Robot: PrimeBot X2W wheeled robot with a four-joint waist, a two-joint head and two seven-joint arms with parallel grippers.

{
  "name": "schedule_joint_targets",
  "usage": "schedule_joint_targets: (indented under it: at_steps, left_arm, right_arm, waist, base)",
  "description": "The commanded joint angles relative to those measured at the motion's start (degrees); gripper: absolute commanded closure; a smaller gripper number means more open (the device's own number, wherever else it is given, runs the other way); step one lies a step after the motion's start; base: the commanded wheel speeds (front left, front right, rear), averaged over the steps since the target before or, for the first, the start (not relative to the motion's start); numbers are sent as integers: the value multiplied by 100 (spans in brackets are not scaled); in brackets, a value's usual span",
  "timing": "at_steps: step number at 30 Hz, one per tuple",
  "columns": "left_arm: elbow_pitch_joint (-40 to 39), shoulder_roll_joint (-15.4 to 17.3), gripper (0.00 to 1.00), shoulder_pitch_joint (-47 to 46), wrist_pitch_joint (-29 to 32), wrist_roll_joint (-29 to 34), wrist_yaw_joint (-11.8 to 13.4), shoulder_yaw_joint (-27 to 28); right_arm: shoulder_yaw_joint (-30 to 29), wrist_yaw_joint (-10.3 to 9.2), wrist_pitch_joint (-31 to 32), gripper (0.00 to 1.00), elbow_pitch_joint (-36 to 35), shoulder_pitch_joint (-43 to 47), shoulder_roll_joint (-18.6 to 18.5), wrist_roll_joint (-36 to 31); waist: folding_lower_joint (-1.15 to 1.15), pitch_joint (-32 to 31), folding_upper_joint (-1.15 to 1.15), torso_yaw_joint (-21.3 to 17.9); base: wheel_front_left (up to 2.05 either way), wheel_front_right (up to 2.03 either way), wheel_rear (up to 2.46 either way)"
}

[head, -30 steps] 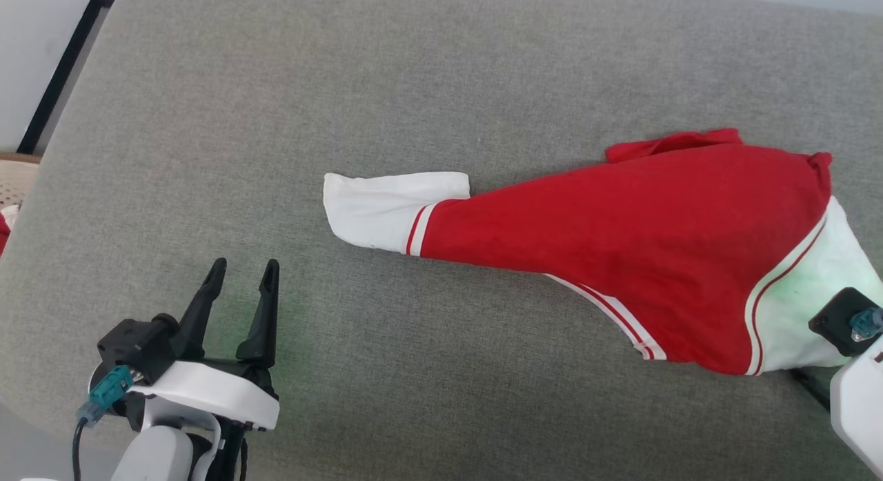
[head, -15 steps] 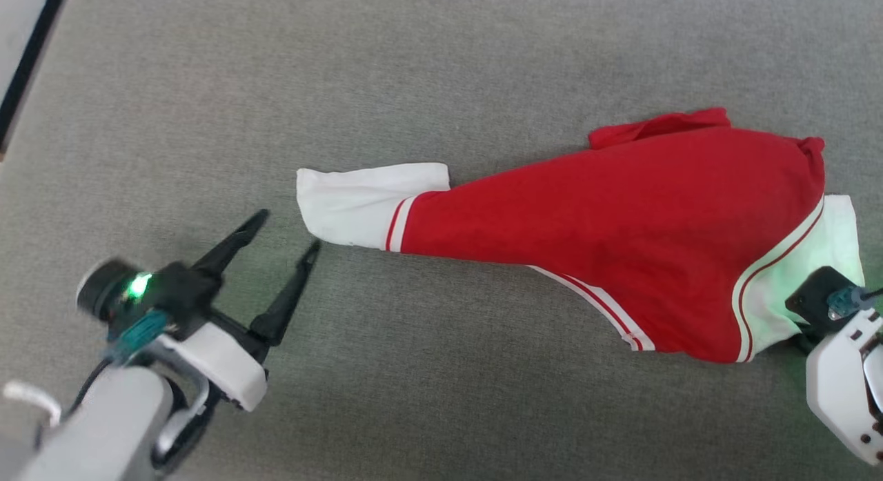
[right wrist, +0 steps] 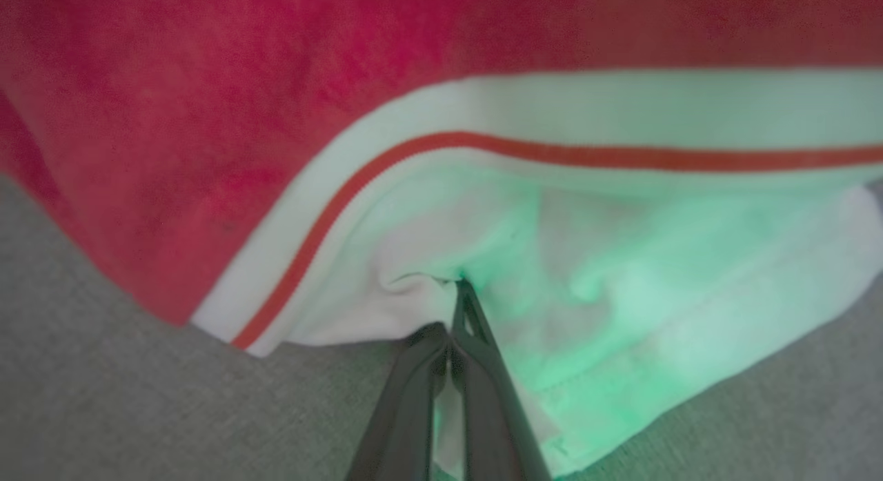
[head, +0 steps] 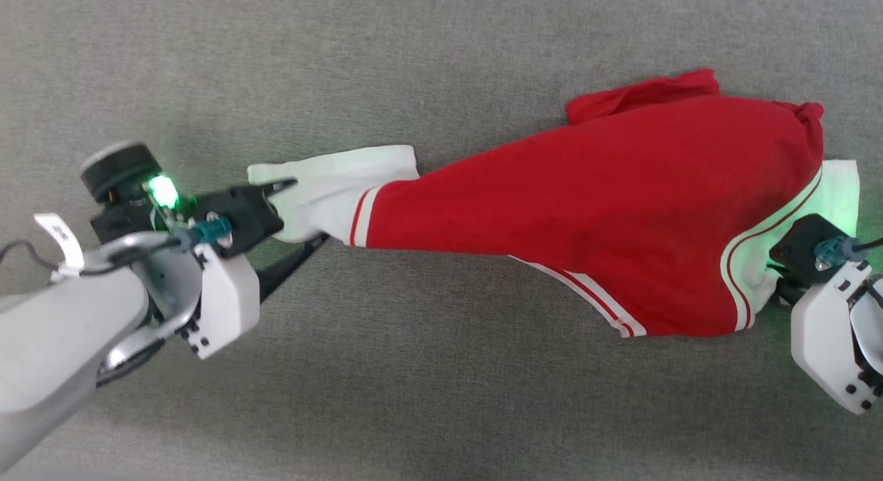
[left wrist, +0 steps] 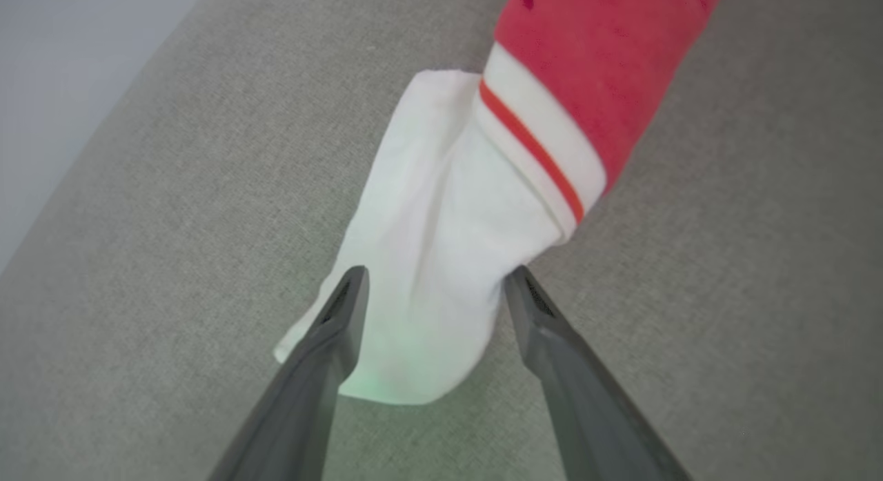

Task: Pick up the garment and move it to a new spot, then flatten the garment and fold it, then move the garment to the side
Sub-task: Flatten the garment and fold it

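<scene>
Across the grey fabric surface (head: 414,412), the garment (head: 586,212) lies stretched left to right, bunched rather than flat. The right gripper (right wrist: 459,291) has its fingers together, pinching the right sleeve (right wrist: 621,295). The left gripper (left wrist: 436,279) has its fingers apart, straddling the left sleeve (left wrist: 428,212), not yet clamped. Judgement: pick-up half secured; relocating, flattening, folding and setting aside all remain

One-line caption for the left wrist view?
Open left hand straddles the white sleeve of a red jersey on a grey fabric surface.

Closed jaws clamp the white sleeve (right wrist: 621,274) of the garment (right wrist: 207,74).
</scene>
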Motion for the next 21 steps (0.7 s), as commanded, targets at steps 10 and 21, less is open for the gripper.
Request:
schedule_joint_targets:
  at_steps: [10, 21]
  left_arm:
    - [104, -111, 0, 76, 228, -121, 16, -59]
    - [12, -111, 100, 153, 260, -632, 15, -60]
  right_arm:
    - [283, -64, -10, 100, 503, -250, 256, -97]
    - [294, -64, -263, 100, 696, -481, 409, -118]
  waist:
    - [0, 135, 0, -129]
    - [0, 12, 0, -204]
  base:
    - [0, 0, 0]
    - [0, 0, 0]
